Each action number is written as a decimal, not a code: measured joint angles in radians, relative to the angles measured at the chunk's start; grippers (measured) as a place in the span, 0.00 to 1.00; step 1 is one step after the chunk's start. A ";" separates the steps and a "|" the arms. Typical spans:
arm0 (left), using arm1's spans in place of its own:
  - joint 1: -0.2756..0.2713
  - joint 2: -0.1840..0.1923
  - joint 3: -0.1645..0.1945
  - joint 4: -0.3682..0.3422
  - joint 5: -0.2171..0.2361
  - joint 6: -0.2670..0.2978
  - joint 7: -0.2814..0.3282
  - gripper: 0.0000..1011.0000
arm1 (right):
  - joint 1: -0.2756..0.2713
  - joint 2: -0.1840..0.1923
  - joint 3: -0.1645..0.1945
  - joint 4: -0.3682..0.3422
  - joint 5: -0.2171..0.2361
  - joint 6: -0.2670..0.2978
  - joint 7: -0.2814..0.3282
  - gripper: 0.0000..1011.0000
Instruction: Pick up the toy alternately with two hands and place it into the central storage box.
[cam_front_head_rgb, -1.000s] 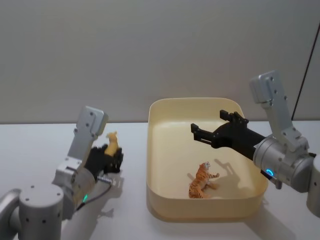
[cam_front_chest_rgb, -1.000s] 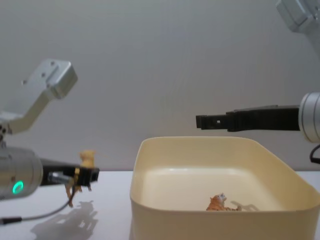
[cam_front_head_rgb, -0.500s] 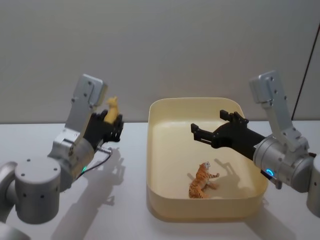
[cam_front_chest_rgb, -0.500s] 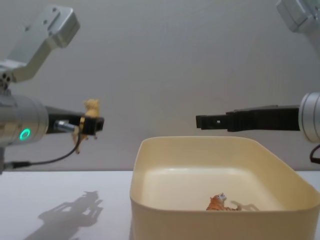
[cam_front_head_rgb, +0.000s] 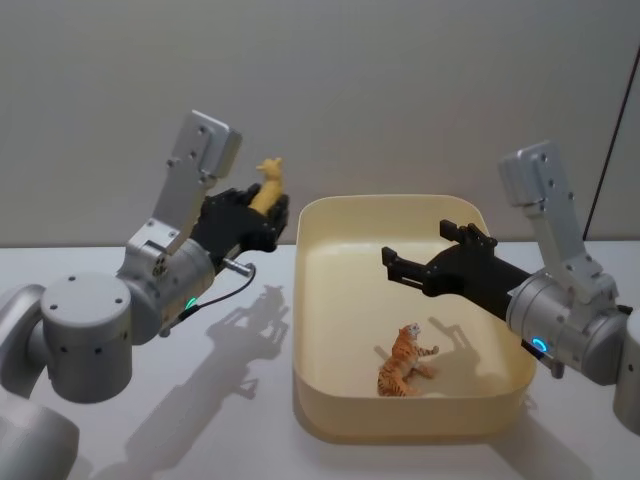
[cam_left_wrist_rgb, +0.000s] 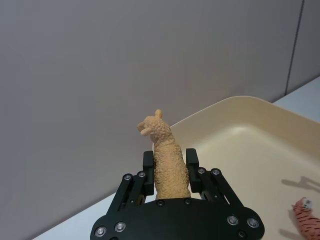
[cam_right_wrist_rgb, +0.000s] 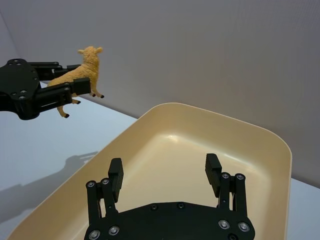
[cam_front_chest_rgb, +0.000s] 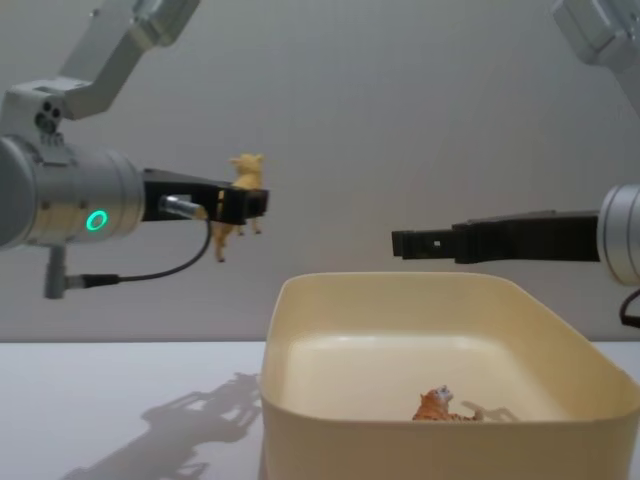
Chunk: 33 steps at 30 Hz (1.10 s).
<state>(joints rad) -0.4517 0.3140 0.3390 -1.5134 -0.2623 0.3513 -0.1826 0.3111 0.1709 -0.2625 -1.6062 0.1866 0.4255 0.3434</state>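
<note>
Toy llama (cam_front_head_rgb: 266, 185), tan and woolly, is pinched at its body between the fingers of the left pincer (cam_front_head_rgb: 262, 218). It is held upright in the air, with its head seen above the fingers and its legs seen below them in the chest view. It is carried well above the table (cam_front_head_rgb: 240, 440), higher than the rim of the central storage box (cam_front_head_rgb: 400, 420) and just outside the box's left wall, near the far left corner.

The cream-yellow box is set on the table between the two arms. A striped orange tiger figure (cam_front_head_rgb: 402, 363) is seen lying on its side on the box floor, toward the middle of the near part.

The right pincer (cam_front_head_rgb: 418, 245) is held level over the box, above the rim, and is pointed toward the left arm. Its fingers are spread wide and nothing is gripped between them. It is kept well apart from the llama and from the tiger below it.
</note>
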 joint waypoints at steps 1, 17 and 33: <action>-0.004 -0.002 0.001 0.005 -0.001 -0.003 -0.010 0.35 | 0.000 0.000 0.000 0.000 0.000 0.000 0.000 0.99; -0.068 -0.048 0.027 0.141 -0.027 -0.038 -0.208 0.35 | 0.000 0.000 0.000 0.000 0.000 0.000 0.000 0.99; -0.082 -0.065 0.043 0.192 -0.022 -0.061 -0.244 0.70 | 0.000 0.000 0.000 0.000 0.000 0.000 0.000 0.99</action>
<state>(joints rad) -0.5335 0.2495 0.3822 -1.3212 -0.2839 0.2908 -0.4262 0.3110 0.1709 -0.2624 -1.6062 0.1866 0.4255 0.3434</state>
